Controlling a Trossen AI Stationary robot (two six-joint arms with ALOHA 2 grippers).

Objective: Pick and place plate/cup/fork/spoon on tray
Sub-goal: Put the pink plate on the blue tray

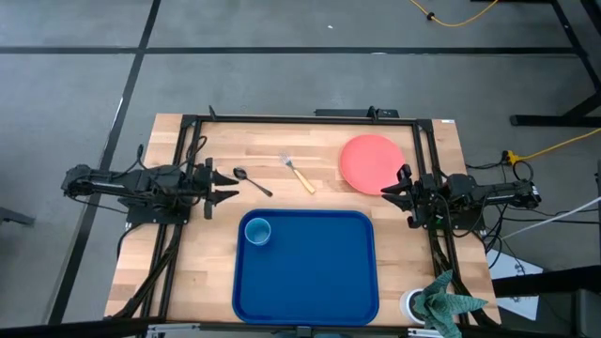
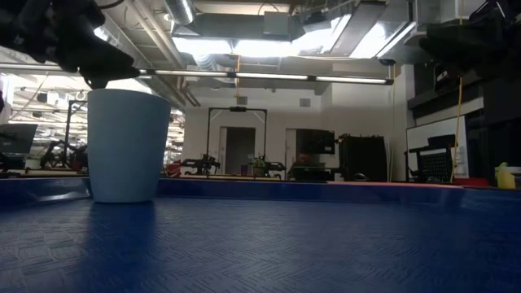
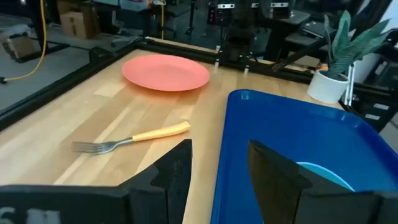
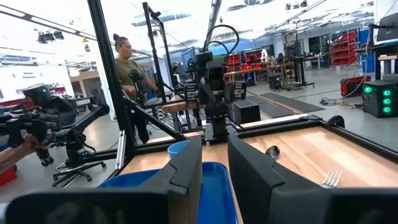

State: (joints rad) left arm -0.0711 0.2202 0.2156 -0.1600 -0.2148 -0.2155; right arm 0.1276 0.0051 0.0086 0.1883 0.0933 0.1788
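The dark-blue tray (image 1: 305,282) lies at the table's near middle, and the light-blue cup (image 1: 258,231) stands upright in its far left corner. On the bare wood beyond the tray lie the dark spoon (image 1: 252,180), the tan-handled fork (image 1: 299,173) and the salmon-pink plate (image 1: 371,162). My left gripper (image 1: 233,187) hovers open at the table's left side, just left of the spoon. My right gripper (image 1: 390,191) hovers open at the right side, beside the plate's near edge. Nothing is between either gripper's fingers (image 3: 180,174) (image 4: 186,174).
A white pot with a green plant (image 1: 437,300) stands at the near right corner. A black frame rail (image 1: 300,118) runs along the far edge and down both sides. A person (image 4: 127,68) stands in the room beyond the table's left side.
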